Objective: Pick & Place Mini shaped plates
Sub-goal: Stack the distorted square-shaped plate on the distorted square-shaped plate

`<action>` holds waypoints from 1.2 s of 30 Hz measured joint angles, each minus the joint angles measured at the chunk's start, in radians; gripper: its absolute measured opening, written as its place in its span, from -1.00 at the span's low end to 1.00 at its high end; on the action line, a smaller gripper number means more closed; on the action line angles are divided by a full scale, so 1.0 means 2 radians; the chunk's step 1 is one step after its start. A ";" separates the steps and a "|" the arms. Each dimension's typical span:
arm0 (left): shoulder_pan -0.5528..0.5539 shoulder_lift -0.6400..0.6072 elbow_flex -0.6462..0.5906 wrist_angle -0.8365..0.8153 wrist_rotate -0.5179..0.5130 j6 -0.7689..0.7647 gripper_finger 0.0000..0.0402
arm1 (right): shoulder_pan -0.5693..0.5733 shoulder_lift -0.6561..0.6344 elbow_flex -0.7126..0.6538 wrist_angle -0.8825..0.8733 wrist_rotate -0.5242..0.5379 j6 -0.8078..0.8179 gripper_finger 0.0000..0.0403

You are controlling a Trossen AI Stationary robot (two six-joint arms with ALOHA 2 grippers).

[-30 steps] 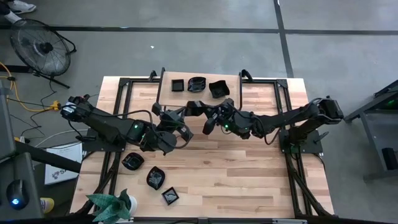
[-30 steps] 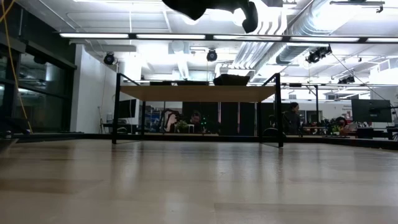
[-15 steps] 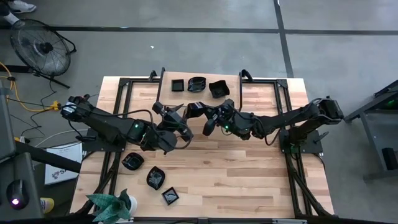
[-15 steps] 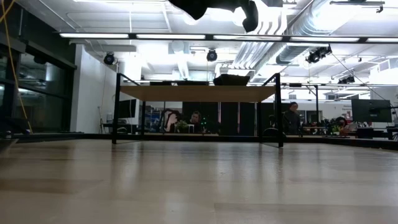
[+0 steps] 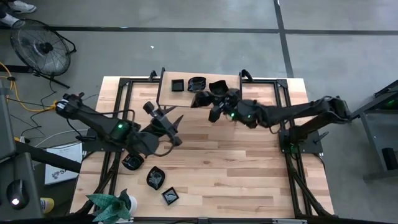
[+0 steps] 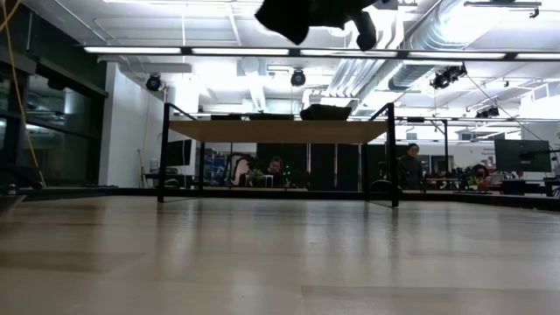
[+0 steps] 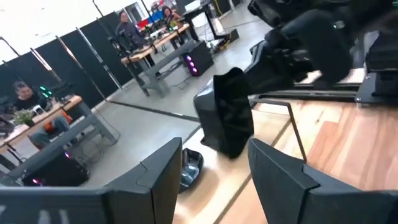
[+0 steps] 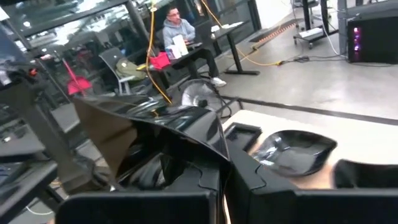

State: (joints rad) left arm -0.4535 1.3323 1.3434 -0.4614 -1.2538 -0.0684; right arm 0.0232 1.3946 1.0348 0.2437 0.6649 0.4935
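- Right gripper (image 5: 214, 104): clamped by its rim on one glossy black angular mini plate (image 8: 158, 140), held in the air near the table's far edge, just short of the far row.
- Left gripper (image 5: 163, 117): fingers (image 7: 277, 180) apart, holding nothing, raised over the table's left half.
- Far row: three glossy black mini plates at the far edge, namely a small square one (image 5: 178, 84), a rounded one (image 5: 196, 83) and a wavy-edged one (image 5: 218, 86).
- Near-left group: three more, one (image 5: 132, 162) partly under the left arm, a leaf-like one (image 5: 155, 178) and a square one (image 5: 170, 196).
- Count in view: seven plates; one green plant (image 5: 112, 206) at the near-left corner of the wooden table (image 5: 249, 174).
- Handling, as judged: light, rigid and probably brittle; the glaze looks slippery. A pinch across a raised rim appears the safest hold, set down gently.
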 joint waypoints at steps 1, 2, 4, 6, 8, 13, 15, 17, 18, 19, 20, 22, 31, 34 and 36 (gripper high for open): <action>-0.005 -0.006 0.000 -0.002 -0.005 0.003 -0.11 | -0.010 -0.009 0.000 -0.011 -0.009 0.001 -1.00; -0.008 -0.011 0.000 -0.004 -0.008 0.006 -0.11 | -0.020 -0.018 0.000 -0.024 -0.021 0.002 -1.00; -0.013 -0.022 0.000 -0.005 -0.010 0.006 -0.11 | -0.044 -0.036 0.000 -0.046 -0.050 0.002 -1.00; -0.017 -0.031 0.000 -0.007 -0.008 0.006 -0.11 | -0.070 -0.053 0.000 -0.068 -0.081 0.009 -1.00; -0.016 -0.040 0.000 -0.008 -0.006 0.006 -0.11 | -0.098 -0.069 0.000 -0.093 -0.113 0.017 -1.00; -0.016 -0.059 0.000 -0.029 0.004 0.005 -0.11 | -0.169 -0.091 0.000 -0.143 -0.208 0.049 -1.00; -0.016 -0.065 0.000 -0.047 0.009 -0.005 -0.11 | -0.199 -0.092 0.004 -0.169 -0.249 0.068 -1.00; -0.016 -0.071 0.000 -0.076 0.019 -0.021 -0.11 | -0.226 -0.087 0.020 -0.203 -0.287 0.079 -1.00; -0.015 -0.074 0.000 -0.091 0.024 -0.035 -0.11 | -0.239 -0.084 0.031 -0.223 -0.304 0.080 -1.00; -0.015 -0.077 0.000 -0.107 0.029 -0.049 -0.11 | -0.250 -0.080 0.044 -0.244 -0.317 0.079 -1.00; -0.015 -0.080 0.000 -0.124 0.033 -0.064 -0.11 | -0.261 -0.075 0.058 -0.262 -0.330 0.076 -1.00; -0.015 -0.086 0.000 -0.154 0.035 -0.096 -0.11 | -0.283 -0.063 0.092 -0.300 -0.359 0.067 -1.00; -0.015 -0.099 0.000 -0.257 0.075 -0.208 -0.11 | -0.360 0.043 0.284 -0.510 -0.474 -0.010 -1.00; -0.015 -0.100 -0.010 -0.260 0.092 -0.220 -0.11 | -0.374 0.090 0.348 -0.576 -0.507 -0.040 -1.00; -0.015 -0.101 -0.025 -0.260 0.098 -0.231 -0.11 | -0.380 0.122 0.389 -0.623 -0.524 -0.056 -1.00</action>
State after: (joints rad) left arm -0.4843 1.1304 1.2927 -0.9823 -1.0574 -0.5308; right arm -0.7373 1.6394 1.8130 -1.0019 -0.3838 0.3819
